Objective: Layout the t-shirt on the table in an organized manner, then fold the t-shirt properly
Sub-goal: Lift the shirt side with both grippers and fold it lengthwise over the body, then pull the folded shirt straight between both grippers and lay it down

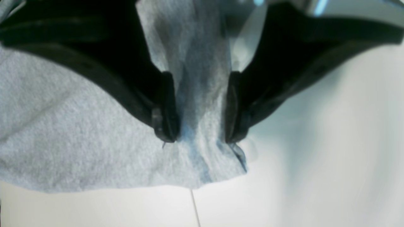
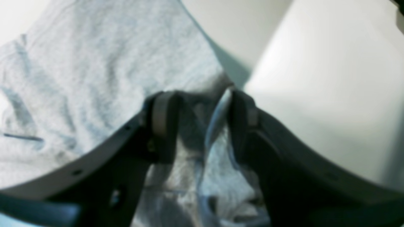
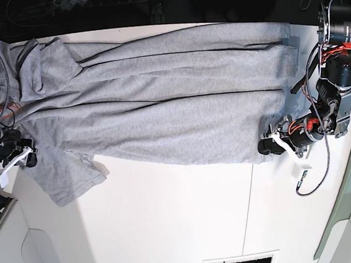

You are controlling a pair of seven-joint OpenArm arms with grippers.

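Whole t-shirt [image 3: 160, 102] in base only

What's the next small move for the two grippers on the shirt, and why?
Probably close, then pull both ends gently apart and toward the near table edge. The left gripper and right gripper each stand part open around an edge of the t-shirt, which lies stretched across the table but shows long lengthwise folds.

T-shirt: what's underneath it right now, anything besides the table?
Only the white table shows around the t-shirt, which lies spread across it. Both the left gripper and right gripper stand part open around its edges. Anything beneath the cloth is covered.
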